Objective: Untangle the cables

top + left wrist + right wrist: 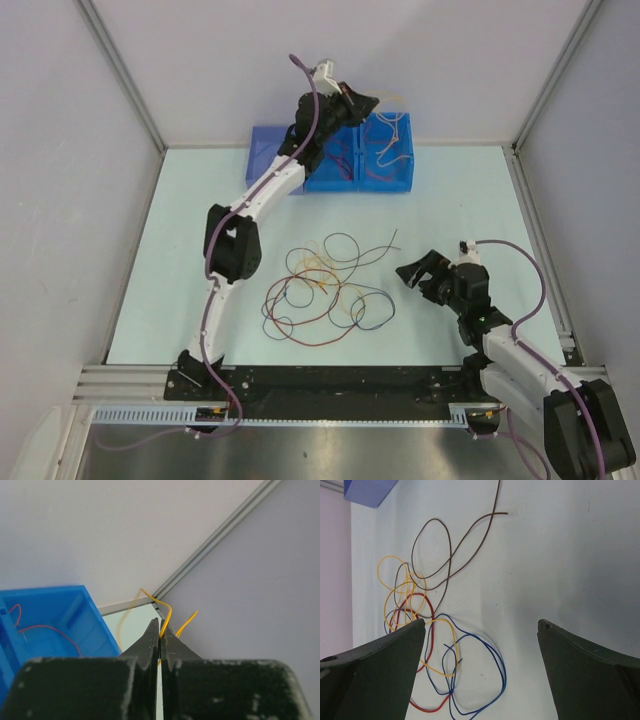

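Left gripper (159,626) is clamped shut on a yellow wire (168,614). The jaws are pressed right together, the strand bends up out of the tips, and another bit of yellow pokes out to the right. From the top cam that gripper (366,103) is up in the air at the back of the table, over the right-hand end of the blue bin (335,172).

The cables (325,290) sit in a loose pile mid-table, between the two arms. It's red, yellow, blue and dark strands all looped over each other. The right wrist cam gives a decent look. A brown wire (450,545) makes one loop and trails off toward the far side. Yellow loops (391,556) bunch up on the left of the heap, a red loop (418,594) cuts through them, and blue loops (503,672) spread out on the near side. There's too much overlap to say which strand rides over which.

Right gripper (481,625) is spread wide with nothing between the fingers. In the top view it (415,278) hangs just to the right of the pile, not touching any strand.

The bin has a few strands in it too. A red wire (50,628) lies in one compartment in the left wrist view, and from above there are pale ones in the rightmost section.

Around all that is a pale blue-green table (450,200), white walls (300,40) and a purple cable (313,105) running along each arm.
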Tool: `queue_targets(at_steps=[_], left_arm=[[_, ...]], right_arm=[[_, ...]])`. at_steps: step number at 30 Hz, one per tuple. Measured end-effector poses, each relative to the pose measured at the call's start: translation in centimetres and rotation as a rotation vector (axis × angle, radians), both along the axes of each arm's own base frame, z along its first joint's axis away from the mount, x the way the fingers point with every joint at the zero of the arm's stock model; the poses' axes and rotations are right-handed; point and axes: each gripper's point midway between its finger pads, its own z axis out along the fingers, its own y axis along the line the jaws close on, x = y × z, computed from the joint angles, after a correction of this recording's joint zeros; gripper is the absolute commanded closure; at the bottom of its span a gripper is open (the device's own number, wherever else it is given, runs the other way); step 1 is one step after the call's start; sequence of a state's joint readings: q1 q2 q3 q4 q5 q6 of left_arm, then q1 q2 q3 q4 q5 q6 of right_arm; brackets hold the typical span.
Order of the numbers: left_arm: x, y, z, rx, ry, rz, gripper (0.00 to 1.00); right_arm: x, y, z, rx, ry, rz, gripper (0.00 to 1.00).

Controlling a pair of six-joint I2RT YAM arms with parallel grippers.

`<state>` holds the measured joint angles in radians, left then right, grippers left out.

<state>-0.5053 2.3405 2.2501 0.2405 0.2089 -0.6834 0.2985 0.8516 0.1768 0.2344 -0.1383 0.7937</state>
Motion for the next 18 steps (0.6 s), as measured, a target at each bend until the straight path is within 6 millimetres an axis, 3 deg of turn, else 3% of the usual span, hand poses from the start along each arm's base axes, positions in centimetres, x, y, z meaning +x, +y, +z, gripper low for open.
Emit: queue_targets(at_steps=[4, 11, 12, 13, 14, 15, 18], left_arm=[[1.8, -0.8, -3.1, -0.056, 0.046, 0.014, 1.00], [3.6, -1.5, -6.0, -0.162, 0.079, 0.027, 1.00], [3.7, -1.5, -6.2, -0.168, 0.080, 0.027, 0.92], [3.8, -1.5, -6.5, -0.170, 0.082, 0.029, 0.38], [3.9, -1.5, -6.7, -0.171, 0.084, 0.035, 0.08], [3.9, -1.5, -6.7, -0.167, 0.083, 0.039, 0.00], [4.0, -1.5, -6.5, -0.167, 0.077, 0.052, 0.00]], right_arm=[[0.2, 0.2, 0.5, 0.012, -0.021, 0.010, 0.02], [0.2, 0.5, 0.7, 0.021, -0.027, 0.025, 0.02], [0.2, 0.5, 0.7, 0.021, -0.027, 0.025, 0.02], [0.2, 0.5, 0.7, 0.021, -0.028, 0.025, 0.02], [0.2, 0.5, 0.7, 0.021, -0.028, 0.025, 0.02], [0.2, 0.5, 0.7, 0.021, -0.028, 0.025, 0.02], [0.2, 0.5, 0.7, 0.022, -0.030, 0.025, 0.02]])
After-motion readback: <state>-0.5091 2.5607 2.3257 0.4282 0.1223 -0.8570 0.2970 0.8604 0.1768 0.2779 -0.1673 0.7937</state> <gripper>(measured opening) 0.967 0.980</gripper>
